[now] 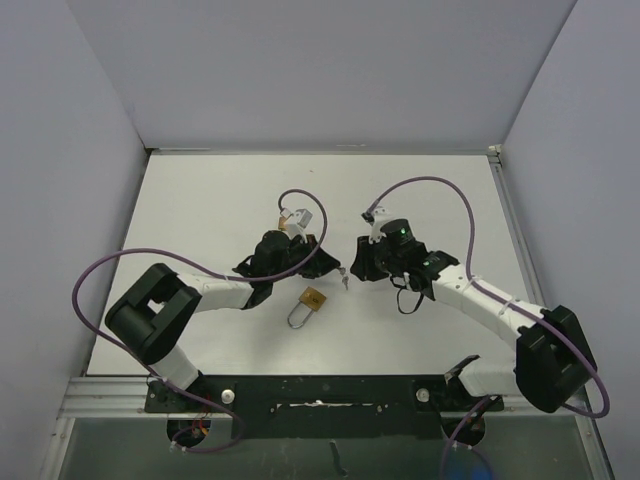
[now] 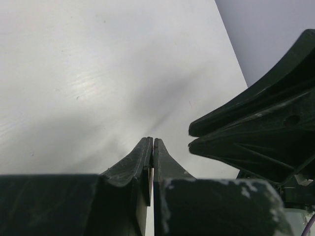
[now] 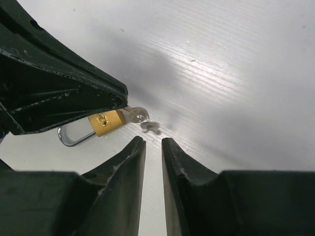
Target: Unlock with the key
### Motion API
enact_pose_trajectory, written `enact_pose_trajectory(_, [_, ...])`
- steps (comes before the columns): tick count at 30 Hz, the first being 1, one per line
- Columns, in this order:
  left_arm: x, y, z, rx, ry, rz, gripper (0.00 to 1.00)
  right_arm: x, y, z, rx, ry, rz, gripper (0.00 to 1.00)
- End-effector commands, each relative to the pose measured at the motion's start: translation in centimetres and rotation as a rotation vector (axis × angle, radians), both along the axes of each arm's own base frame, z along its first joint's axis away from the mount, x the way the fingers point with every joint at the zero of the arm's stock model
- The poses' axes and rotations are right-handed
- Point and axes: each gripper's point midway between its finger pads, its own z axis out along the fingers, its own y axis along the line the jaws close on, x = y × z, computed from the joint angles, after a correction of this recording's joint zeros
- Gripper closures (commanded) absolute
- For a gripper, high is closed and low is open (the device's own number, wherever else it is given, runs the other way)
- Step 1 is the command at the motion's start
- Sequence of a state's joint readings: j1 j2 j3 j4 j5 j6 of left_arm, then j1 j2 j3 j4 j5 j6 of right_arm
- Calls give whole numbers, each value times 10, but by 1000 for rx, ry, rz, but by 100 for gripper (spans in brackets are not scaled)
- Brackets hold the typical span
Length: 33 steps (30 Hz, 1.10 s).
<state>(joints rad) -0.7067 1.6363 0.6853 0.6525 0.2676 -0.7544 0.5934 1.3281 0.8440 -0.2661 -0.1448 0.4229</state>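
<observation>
Our left tool pinches shut on the key — our right tool, slightly parted, holds nothing; the padlock lies on the surface nearby.

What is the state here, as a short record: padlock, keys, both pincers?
padlock: brass, lying flat on the table
keys: held in the left pincer's tips; not in the padlock
left pincer: shut, close by the padlock
right pincer: slightly open, empty, pointing toward the keys
</observation>
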Motion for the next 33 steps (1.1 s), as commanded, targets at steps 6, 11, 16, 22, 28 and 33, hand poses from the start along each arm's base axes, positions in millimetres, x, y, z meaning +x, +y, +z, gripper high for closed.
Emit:
enact_pose_trajectory(6, [12, -4, 52, -65, -40, 31, 100, 20, -13, 41, 96, -368, 3, 55])
enact_pose_trajectory(11, [13, -7, 60, -68, -29, 27, 100, 18, -6, 40, 64, -435, 96, 45])
enact_pose_trajectory(16, [11, -4, 61, -92, 7, 45, 100, 20, -4, 40, 71, -464, 98, 45])
enact_pose_trajectory(22, [9, 4, 78, -249, 32, 97, 100, 23, -10, 62, 296, -414, -4, 47])
enact_pose_trajectory(28, [5, 14, 92, -420, -14, 105, 100, 24, -19, 85, 582, -311, -61, 51])
enact_pose_trajectory(33, [4, 9, 95, -490, 14, 87, 100, 24, -17, 93, 596, -316, -39, 51])
